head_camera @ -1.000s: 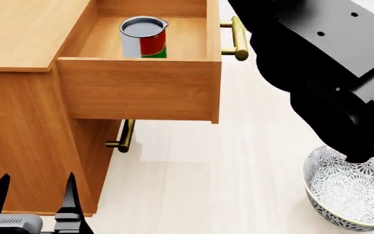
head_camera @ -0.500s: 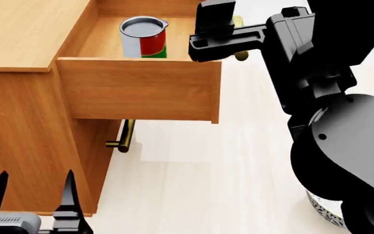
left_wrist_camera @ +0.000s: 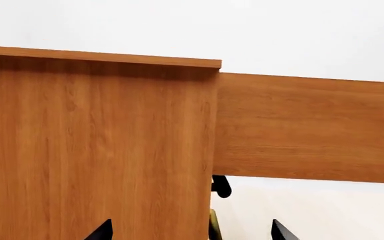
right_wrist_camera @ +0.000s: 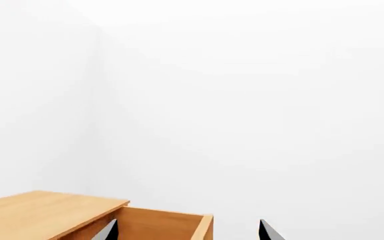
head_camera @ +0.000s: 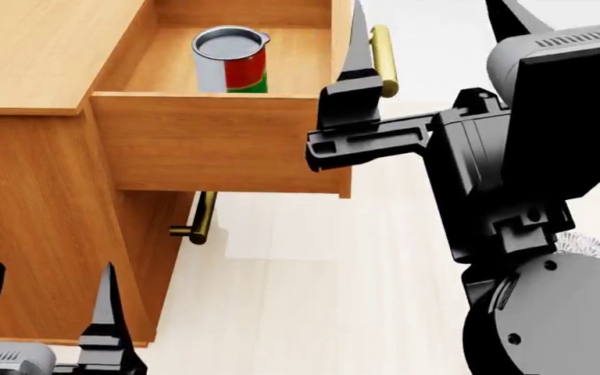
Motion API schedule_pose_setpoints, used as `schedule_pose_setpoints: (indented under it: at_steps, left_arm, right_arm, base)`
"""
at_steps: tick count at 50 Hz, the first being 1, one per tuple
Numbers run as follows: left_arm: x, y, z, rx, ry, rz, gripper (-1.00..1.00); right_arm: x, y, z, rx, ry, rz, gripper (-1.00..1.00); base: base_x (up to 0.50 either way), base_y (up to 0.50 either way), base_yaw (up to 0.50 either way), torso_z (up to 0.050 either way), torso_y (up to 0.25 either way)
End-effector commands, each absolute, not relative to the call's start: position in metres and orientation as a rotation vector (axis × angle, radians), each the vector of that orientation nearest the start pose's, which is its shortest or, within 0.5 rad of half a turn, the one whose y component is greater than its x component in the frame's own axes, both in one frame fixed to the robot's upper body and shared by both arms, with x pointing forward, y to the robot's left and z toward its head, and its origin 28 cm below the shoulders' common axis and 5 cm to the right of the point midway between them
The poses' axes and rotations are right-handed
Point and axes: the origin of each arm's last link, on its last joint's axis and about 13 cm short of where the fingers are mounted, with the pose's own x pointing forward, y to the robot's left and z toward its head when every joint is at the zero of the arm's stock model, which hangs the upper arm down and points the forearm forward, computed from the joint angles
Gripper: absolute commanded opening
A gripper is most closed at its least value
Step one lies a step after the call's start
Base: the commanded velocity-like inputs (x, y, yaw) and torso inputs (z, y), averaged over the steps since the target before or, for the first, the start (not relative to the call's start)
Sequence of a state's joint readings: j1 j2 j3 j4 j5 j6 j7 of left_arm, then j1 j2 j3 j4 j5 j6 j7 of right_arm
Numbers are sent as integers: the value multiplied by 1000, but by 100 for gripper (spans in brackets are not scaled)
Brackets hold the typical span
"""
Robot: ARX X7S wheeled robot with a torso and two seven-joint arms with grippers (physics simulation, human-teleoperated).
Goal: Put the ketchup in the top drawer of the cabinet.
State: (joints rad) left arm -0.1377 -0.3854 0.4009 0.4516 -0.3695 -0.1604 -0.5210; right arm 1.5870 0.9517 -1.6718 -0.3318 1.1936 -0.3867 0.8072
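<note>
Now, in the head view, the ketchup (head_camera: 231, 60) stands upright inside the top drawer (head_camera: 222, 141), toward its back, and the drawer is pulled far out of the cabinet (head_camera: 29, 55). So the can looks to be where it belongs, and I think the only job left is to push the drawer shut. The brass handle (head_camera: 383, 58) on the drawer front runs away from the camera. The right gripper (head_camera: 430, 27) is raised right by this handle, its two fingers spread wide and holding nothing, one finger (head_camera: 355, 47) just beside the drawer front. This arm is much the nearer one for a push. The left gripper (head_camera: 44, 301) waits low by the cabinet's side, also wide and empty, well apart from the can. The lower drawer's handle (head_camera: 202, 219) sticks out under the open drawer. A bit of the patterned bowl (head_camera: 592, 248) peeks out behind the right arm.

Next, the left wrist view shows the cabinet (left_wrist_camera: 92, 150) side and the drawer (left_wrist_camera: 312, 127) side sticking out past it.

Last, the right wrist view looks over the cabinet top (right_wrist_camera: 45, 207) and the open drawer (right_wrist_camera: 162, 225) toward a white wall; the can is not seen there.
</note>
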Motion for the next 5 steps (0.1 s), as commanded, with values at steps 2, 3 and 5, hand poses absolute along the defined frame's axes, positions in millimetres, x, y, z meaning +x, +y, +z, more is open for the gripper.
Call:
schedule_pose_setpoints:
  at_steps: [2, 3, 5]
  left_arm:
    - [206, 188, 111, -56, -255, -26, 100]
    - [206, 188, 111, -56, -257, -26, 100]
    - [206, 188, 111, -57, -258, -27, 100]
  right_arm:
    - [257, -117, 256, 7, -466, 215, 100]
    - [256, -117, 254, 3, -466, 216, 100]
    - [255, -116, 252, -2, -463, 215, 100]
  base:
    - [0, 0, 0, 0, 0]
    - [0, 0, 0, 0, 0]
    - [0, 0, 0, 0, 0]
